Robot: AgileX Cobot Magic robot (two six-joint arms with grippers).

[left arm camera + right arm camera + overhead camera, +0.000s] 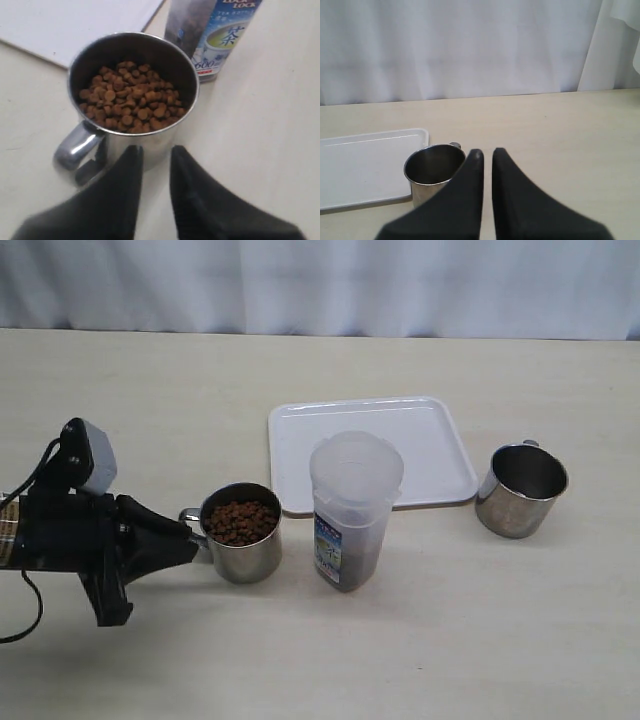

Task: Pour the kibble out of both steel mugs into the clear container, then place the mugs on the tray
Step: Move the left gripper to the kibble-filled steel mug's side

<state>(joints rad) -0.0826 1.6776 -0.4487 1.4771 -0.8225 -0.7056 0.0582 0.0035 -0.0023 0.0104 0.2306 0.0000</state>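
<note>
A steel mug (240, 536) full of brown kibble (240, 522) stands left of the clear container (355, 510), its loop handle (75, 150) toward my left gripper (192, 542). That gripper (157, 152) is open just short of the mug wall (150, 145), with the handle beside one finger and nothing between the fingers. The container shows a dark layer of kibble at its bottom. A second steel mug (520, 490) stands empty right of the white tray (370, 430). My right gripper (484, 152) hangs shut above the table near this mug (432, 170), holding nothing.
The tray (360, 170) lies bare behind the container, near the table's middle. A white curtain closes off the far edge of the table. The right arm does not show in the exterior view.
</note>
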